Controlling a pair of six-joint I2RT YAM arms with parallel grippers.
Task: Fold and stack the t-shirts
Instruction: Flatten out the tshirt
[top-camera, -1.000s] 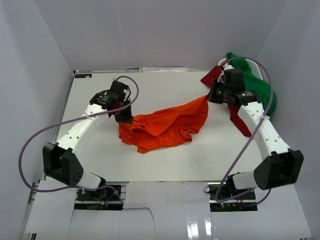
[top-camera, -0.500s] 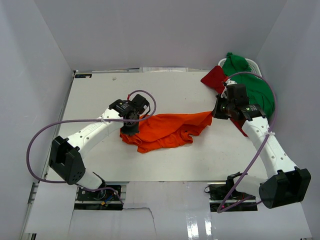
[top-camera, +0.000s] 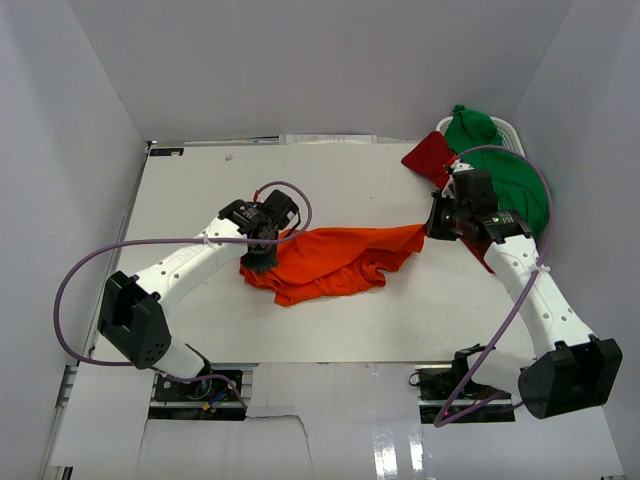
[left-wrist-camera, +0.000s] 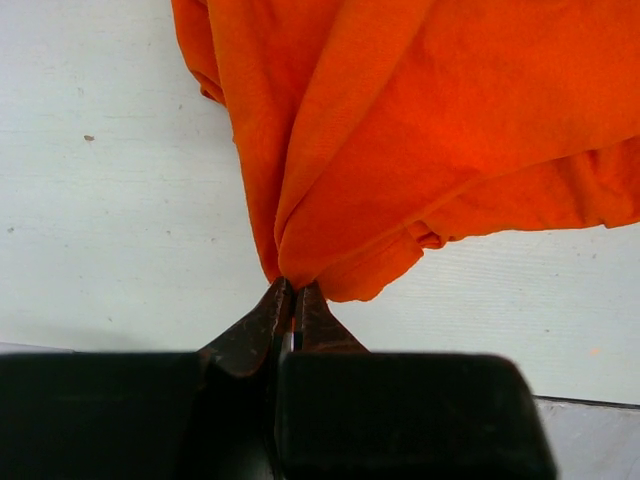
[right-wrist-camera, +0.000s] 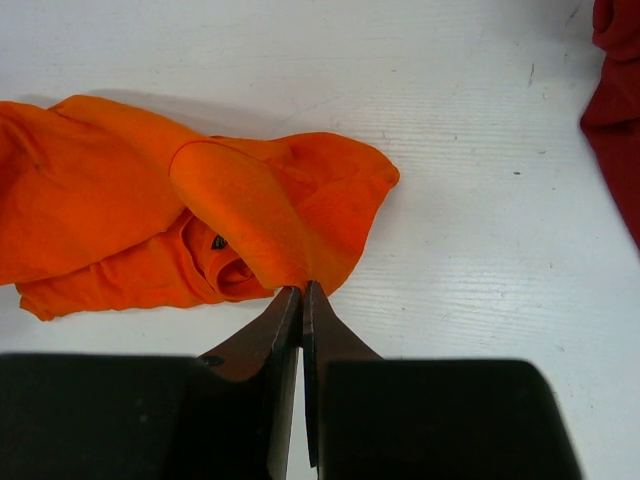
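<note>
The orange t-shirt (top-camera: 335, 260) lies crumpled near the middle of the table (top-camera: 330, 170), stretched sideways between the two arms. In the top view, the left gripper (top-camera: 258, 262) sits at the shirt's left end and the right gripper (top-camera: 432, 228) at its right corner, but this view does not show how either pair of jaws stands. The wrist views do. In the left wrist view, the left gripper (left-wrist-camera: 292, 295) has its jaws pressed together on a gathered point of orange cloth (left-wrist-camera: 420, 130), and folds fan out from that point above the white table surface (left-wrist-camera: 100, 200). In the right wrist view, the right gripper (right-wrist-camera: 302, 292) is likewise clamped on a raised fold of the orange t-shirt (right-wrist-camera: 100, 210), with the rest of the garment bunched to the left on the table. Only the top view shows the green t-shirt (top-camera: 500, 170), heaped in a white basket (top-camera: 505, 127) at the far right corner. The dark red t-shirt (top-camera: 430, 155) lies beside that basket, partly under the right arm. The right wrist view shows only an edge of it (right-wrist-camera: 615, 110), well apart from the orange cloth.
</note>
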